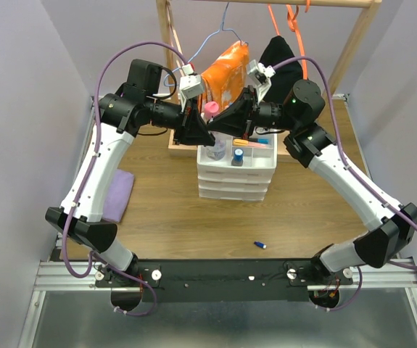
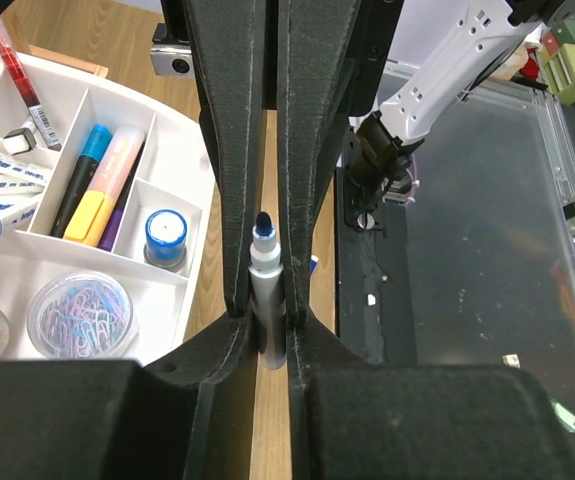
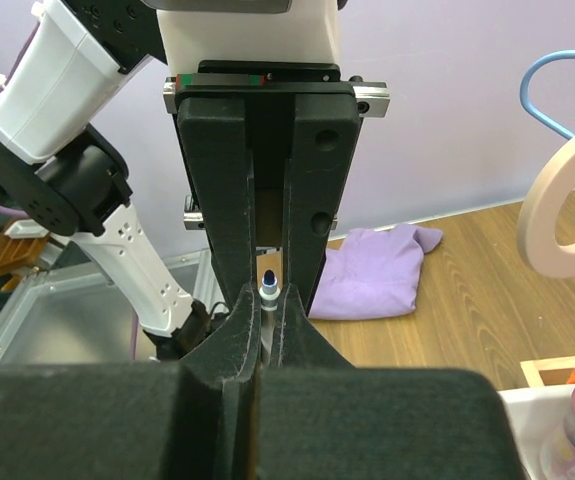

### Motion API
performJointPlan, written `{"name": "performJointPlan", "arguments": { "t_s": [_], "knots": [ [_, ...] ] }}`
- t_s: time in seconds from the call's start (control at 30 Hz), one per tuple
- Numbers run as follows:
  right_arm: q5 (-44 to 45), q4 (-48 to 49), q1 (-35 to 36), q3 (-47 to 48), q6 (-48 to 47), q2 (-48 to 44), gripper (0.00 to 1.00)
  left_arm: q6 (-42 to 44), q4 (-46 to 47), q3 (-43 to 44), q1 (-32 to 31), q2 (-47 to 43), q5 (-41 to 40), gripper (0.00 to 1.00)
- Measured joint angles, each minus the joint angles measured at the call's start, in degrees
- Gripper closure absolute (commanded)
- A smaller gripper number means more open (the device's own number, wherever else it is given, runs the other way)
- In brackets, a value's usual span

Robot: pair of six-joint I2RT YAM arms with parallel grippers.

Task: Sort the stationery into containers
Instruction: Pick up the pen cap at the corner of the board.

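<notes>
Your left gripper [image 2: 267,325] and right gripper [image 3: 265,303] are both clamped on one upright marker [image 2: 267,295]: grey barrel, uncapped blue tip. It sits just off the tray [image 2: 203,190] rim. Purple cloth [image 3: 372,275] lies beyond.

Left arm [image 1: 96,174] and right arm [image 1: 346,177]: each rises from its base with the elbow bowed outward and the forearm turned in toward the middle of the table. The wrists face one another. Left gripper [image 2: 270,340] and right gripper [image 3: 265,310] meet tip to tip, fingers in line. Both pairs of fingers are drawn in to a narrow gap, gripping one marker [image 2: 267,290] between them.
</notes>
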Motion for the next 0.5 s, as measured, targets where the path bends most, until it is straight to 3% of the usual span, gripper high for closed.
{"name": "performJointPlan", "arguments": {
  "t_s": [0.5],
  "knots": [
    [5.5, -5.2, 0.9, -2.4, -5.2, -3.8, 1.00, 0.0, 0.1, -1.3, 0.5, -0.5, 0.0, 0.93]
  ]
}}
